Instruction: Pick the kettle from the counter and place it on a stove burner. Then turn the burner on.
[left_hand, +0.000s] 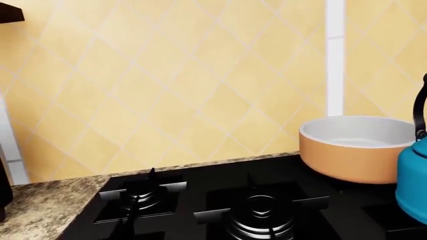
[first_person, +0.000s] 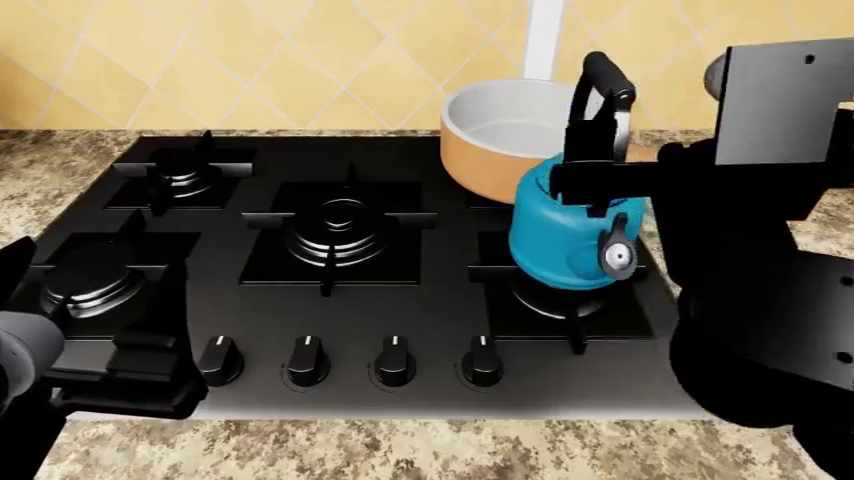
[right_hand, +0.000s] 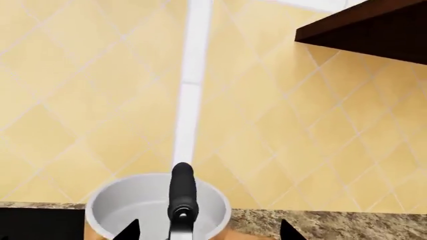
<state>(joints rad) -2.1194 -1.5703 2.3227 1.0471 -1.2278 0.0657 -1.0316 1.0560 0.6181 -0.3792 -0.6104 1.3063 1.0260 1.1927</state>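
- One kettle stood over the front-right stove burner, just in front of the tan saucepan.
- Right gripper met its arched handle; jaws pinching or merely beside it could not be told.
- Recommended: seat it centred and level on the grate before release.
- Left gripper: jaw state undeterminable.

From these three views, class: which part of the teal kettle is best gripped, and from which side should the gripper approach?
Grip the kettle by the top of its tall arched handle, probably coming from its right, away from the saucepan crowding its rear-left. The arch stands upright and clear above the rounded body, which offers no flat hold.
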